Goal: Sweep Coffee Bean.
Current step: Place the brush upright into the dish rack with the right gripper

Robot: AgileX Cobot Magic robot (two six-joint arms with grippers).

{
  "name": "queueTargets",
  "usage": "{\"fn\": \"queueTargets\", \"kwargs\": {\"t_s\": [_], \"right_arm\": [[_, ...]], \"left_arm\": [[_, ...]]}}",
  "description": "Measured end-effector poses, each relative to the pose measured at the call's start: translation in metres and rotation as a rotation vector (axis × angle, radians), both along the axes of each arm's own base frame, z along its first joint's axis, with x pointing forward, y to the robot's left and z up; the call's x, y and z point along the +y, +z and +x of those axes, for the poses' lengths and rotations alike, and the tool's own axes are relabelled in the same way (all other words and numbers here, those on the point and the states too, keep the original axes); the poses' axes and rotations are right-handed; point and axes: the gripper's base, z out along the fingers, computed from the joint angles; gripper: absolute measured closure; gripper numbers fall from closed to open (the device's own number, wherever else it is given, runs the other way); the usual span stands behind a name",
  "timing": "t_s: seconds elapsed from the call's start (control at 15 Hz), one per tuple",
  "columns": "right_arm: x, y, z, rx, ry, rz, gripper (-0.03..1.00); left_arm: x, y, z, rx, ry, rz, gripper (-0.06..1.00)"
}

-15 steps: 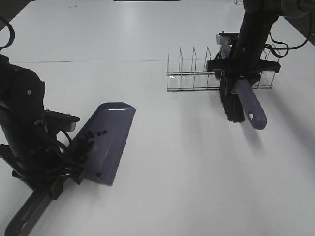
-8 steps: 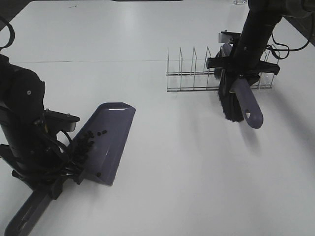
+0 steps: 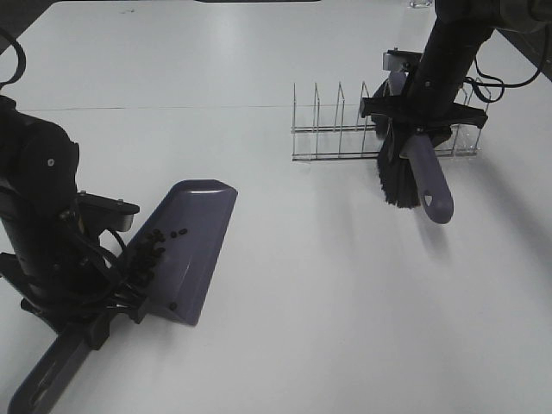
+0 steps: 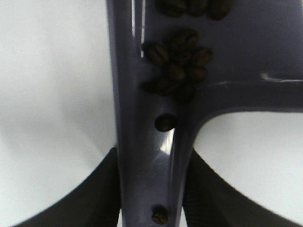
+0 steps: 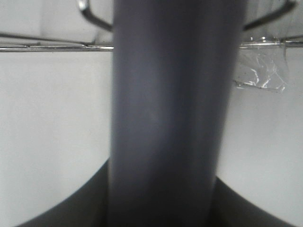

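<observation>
A white counter (image 3: 310, 285) is seen to fill the exterior high view, and everything else is carried on or above it. A wire rack (image 3: 336, 129) of upright dividers is set toward the far right of the counter; in the right wrist view its rails (image 5: 47, 47) are crossed by the brush handle, and a scrap of clear film (image 5: 260, 71) is stuck to one rail.

A purple-grey dustpan (image 3: 194, 237) is laid on the near left of the counter, its scoop pointed away and to the right, its long handle (image 3: 43, 379) run back toward the near left corner. That handle is pinched by the left hand (image 4: 151, 189), a dark finger (image 4: 102, 198) being pressed against each side of it.

A brush (image 3: 427, 181) with a purple-grey handle and black bristles (image 3: 398, 181) is held just in front of the right part of the rack, handle end tilted toward the camera. Its handle (image 5: 165, 113) is clamped by the right hand (image 3: 418, 116), the fingers (image 5: 85, 203) being closed against both sides.

The coffee bean (image 3: 155, 246) lot is gathered inside the dustpan, at the rear of the scoop close to the left hand. In the left wrist view a tight cluster (image 4: 177, 66) is shown where scoop meets handle, and two single beans (image 4: 165, 123) are lodged on the handle itself.
</observation>
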Motion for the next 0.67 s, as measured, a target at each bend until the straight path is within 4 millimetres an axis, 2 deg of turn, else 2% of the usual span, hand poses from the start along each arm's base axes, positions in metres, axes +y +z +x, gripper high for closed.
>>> {"fn": "queueTargets", "kwargs": {"t_s": [0.27, 0.47, 0.67], "right_arm": [[-0.0016, 0.0000, 0.0000, 0.004, -0.008, 0.009, 0.66], [0.0013, 0.0010, 0.0004, 0.002, -0.018, 0.042, 0.47], [0.0022, 0.0011, 0.0003, 0.004, -0.021, 0.052, 0.34]], "left_arm": [[0.0000, 0.0000, 0.0000, 0.000, 0.000, 0.000, 0.61], [0.0000, 0.0000, 0.0001, -0.001, 0.000, 0.000, 0.61], [0.0000, 0.0000, 0.0001, -0.001, 0.000, 0.000, 0.61]]}}
